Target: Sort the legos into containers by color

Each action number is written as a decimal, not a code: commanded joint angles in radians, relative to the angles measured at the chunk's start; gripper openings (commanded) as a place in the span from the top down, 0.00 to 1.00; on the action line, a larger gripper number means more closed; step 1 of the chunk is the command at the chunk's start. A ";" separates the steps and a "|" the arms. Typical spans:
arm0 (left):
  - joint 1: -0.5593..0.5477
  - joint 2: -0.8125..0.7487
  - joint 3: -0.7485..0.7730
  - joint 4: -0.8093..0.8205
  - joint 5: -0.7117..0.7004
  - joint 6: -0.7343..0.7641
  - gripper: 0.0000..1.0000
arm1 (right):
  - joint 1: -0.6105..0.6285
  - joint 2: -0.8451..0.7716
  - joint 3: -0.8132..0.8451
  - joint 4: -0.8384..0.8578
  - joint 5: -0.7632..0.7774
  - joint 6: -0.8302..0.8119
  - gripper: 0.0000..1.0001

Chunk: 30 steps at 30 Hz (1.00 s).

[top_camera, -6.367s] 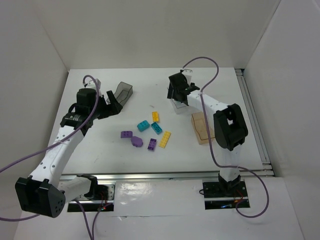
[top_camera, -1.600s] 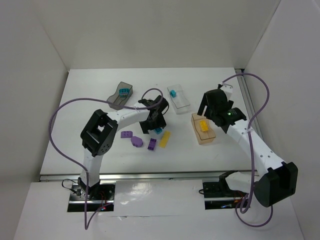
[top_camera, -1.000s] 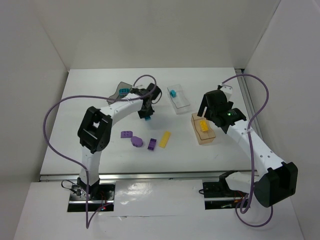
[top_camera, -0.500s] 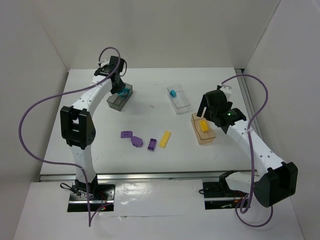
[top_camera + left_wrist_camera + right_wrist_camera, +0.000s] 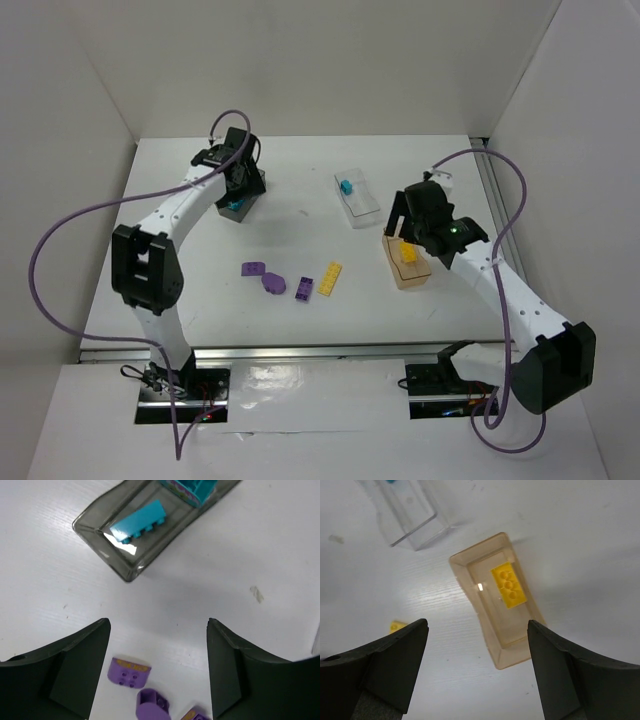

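We see a teal brick (image 5: pixel 137 521) lying in the dark grey tub (image 5: pixel 107 550) at the back left of the counter (image 5: pixel 200 290). Its long axis follows the tub's length, slanting from lower left to upper right in the left wrist view. A second teal piece (image 5: pixel 192 487) sits at the tub's far end, cut off by the frame. One more teal lego (image 5: pixel 345 186) rests in the far end of the clear tub (image 5: pixel 362 205).

In the amber tub (image 5: pixel 490 630) a yellow brick (image 5: pixel 508 585) lies upside down, its length in line with the tub's.

Loose on the counter, mid-front, lie a flat purple brick (image 5: pixel 253 269), a rounded purple piece (image 5: pixel 274 283) and a small purple brick (image 5: pixel 304 289). Just right of them a long yellow brick (image 5: pixel 330 278) points diagonally from near left to far right.

The left gripper (image 5: pixel 157 630) hangs over the grey tub with its fingers (image 5: pixel 65 680) spread wide, nothing between them. The left arm (image 5: pixel 175 210) rises from its base and stretches far forward to the tub, wrist bent down.

The right gripper (image 5: pixel 477 627) hovers above the amber tub, jaws likewise wide apart and holding nothing. The right arm (image 5: pixel 500 290) leans from the near right corner inward to the left, its wrist tipped down over the tub's far end.
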 commanded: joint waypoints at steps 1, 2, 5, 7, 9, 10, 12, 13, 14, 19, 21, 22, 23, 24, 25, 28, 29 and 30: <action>-0.028 -0.172 -0.136 0.016 -0.035 0.031 0.18 | 0.113 0.002 0.011 0.088 -0.070 -0.014 0.13; -0.028 -0.198 -0.178 0.027 -0.020 0.040 0.18 | 0.154 0.022 0.011 0.105 -0.070 -0.001 0.13; -0.076 -0.281 -0.328 0.102 0.098 0.129 0.18 | 0.298 0.086 0.011 0.128 -0.045 0.044 0.11; -0.113 -0.307 -0.380 0.102 0.135 0.148 0.18 | 0.375 0.158 0.020 0.146 -0.036 0.085 0.10; -0.152 -0.318 -0.433 0.102 0.135 0.148 0.18 | 0.441 0.222 0.029 0.165 -0.047 0.149 0.10; -0.152 -0.331 -0.447 0.102 0.135 0.134 0.18 | 0.458 0.244 0.029 0.177 -0.047 0.179 0.10; -0.161 -0.347 -0.468 0.102 0.135 0.125 0.18 | 0.486 0.308 0.029 0.186 -0.047 0.235 0.10; -0.170 -0.356 -0.468 0.102 0.121 0.114 0.18 | 0.512 0.328 0.029 0.186 -0.030 0.295 0.10; -0.170 -0.365 -0.479 0.102 0.121 0.114 0.18 | 0.525 0.347 0.029 0.186 -0.015 0.320 0.10; -0.149 -0.397 -0.465 0.091 0.077 0.114 0.18 | 0.558 0.457 0.040 0.197 0.052 0.404 0.20; -0.137 -0.408 -0.456 0.082 0.066 0.125 0.18 | 0.558 0.492 0.052 0.197 0.052 0.404 0.25; -0.137 -0.419 -0.456 0.082 0.066 0.125 0.18 | 0.558 0.502 0.052 0.197 0.061 0.404 0.25; -0.137 -0.419 -0.456 0.073 0.066 0.125 0.18 | 0.558 0.513 0.062 0.197 0.061 0.404 0.25; -0.127 -0.428 -0.467 0.073 0.066 0.125 0.18 | 0.549 0.522 0.062 0.206 0.061 0.404 0.25; -0.127 -0.428 -0.467 0.073 0.076 0.125 0.18 | 0.549 0.537 0.062 0.206 0.061 0.404 0.25; -0.127 -0.451 -0.491 0.082 0.087 0.125 0.18 | 0.530 0.565 0.062 0.248 0.047 0.392 0.26; -0.127 -0.451 -0.491 0.082 0.099 0.125 0.18 | 0.530 0.574 0.062 0.248 0.047 0.383 0.26; -0.127 -0.451 -0.503 0.082 0.100 0.135 0.18 | 0.530 0.585 0.062 0.261 0.047 0.383 0.27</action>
